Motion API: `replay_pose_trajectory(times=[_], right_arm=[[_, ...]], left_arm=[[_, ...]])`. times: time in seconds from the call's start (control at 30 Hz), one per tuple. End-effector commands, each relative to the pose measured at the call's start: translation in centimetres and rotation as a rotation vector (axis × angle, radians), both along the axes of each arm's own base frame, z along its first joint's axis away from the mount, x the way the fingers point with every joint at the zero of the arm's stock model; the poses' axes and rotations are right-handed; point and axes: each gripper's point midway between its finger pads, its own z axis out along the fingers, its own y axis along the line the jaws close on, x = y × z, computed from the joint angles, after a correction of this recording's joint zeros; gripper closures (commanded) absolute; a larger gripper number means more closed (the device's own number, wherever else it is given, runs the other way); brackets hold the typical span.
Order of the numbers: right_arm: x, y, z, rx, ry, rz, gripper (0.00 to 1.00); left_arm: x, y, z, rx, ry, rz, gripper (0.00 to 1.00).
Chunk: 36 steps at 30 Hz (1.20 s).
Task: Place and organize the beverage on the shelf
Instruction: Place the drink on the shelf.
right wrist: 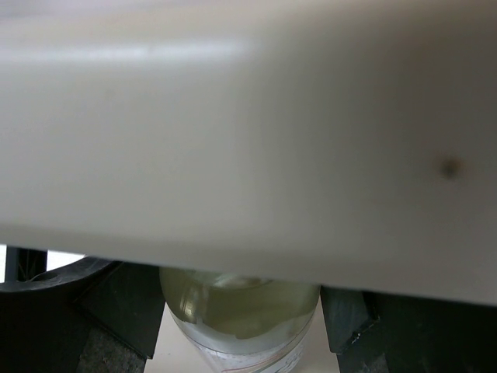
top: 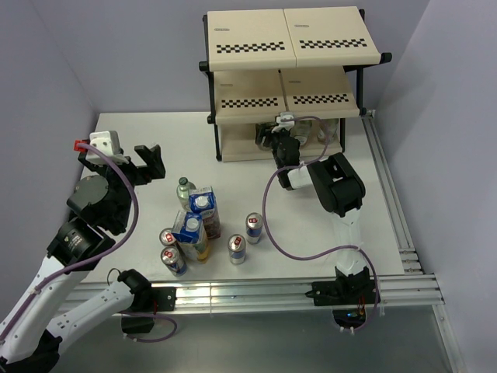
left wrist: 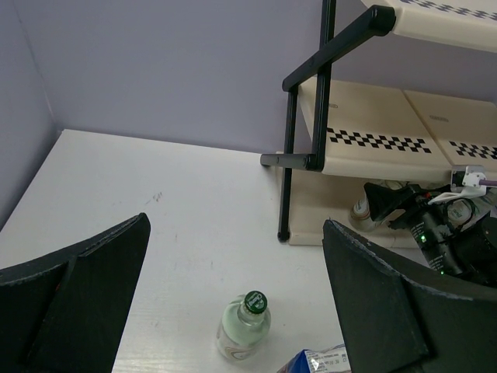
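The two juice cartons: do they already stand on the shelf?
No, both cartons stand on the table beside the cans, apart from the shelf.

Quick headcount: slim blue-silver cans (top: 238,249) x4. Juice cartons (top: 203,203) x2. Clear bottle (top: 184,189) x1 standing on table (top: 171,140), second bottle (right wrist: 241,326) x1 in right claw (top: 278,138). Any more under shelf (top: 283,35) too hidden to count. Shelf x1, 3 tiers.

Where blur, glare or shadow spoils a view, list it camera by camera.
Top external: evenly lit, sharp, soft shadows under the cream-beige three-tier shelf with black frame. Left wrist: crisp on the small clear green-capped plastic bottle. Right wrist: a cream shelf board fills most of it, badly blurred; the pale clear plastic bottle below is soft.
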Motion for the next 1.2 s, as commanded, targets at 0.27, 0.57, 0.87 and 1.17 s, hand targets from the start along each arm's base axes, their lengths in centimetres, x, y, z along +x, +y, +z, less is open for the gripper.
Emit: replay_pose_trajectory(times=[0.27,0.57,0.87,1.17], right_arm=[[-0.2,0.0,10.9,0.107,-0.247,0.001,0.22],[-0.4,0.3,10.7,0.094,-0.207,0.023,0.02],[-2.7,-1.1,10.4,0.114,-0.157,-0.011,0.0],[-6.8,-2.1,9.4,0.178,-0.038,0.013,0.0]], left_arm=[[0.2,-0.3,0.6,0.001,-0.026,-0.011,0.0],[0.5,0.1,-0.1,0.012,-0.006,0.024,0.01],[2.2,0.1,-1.6,0.003,0.091,0.082,0.01],[4.5,1.6,-4.5,-0.053,0.267,0.162,0.01]])
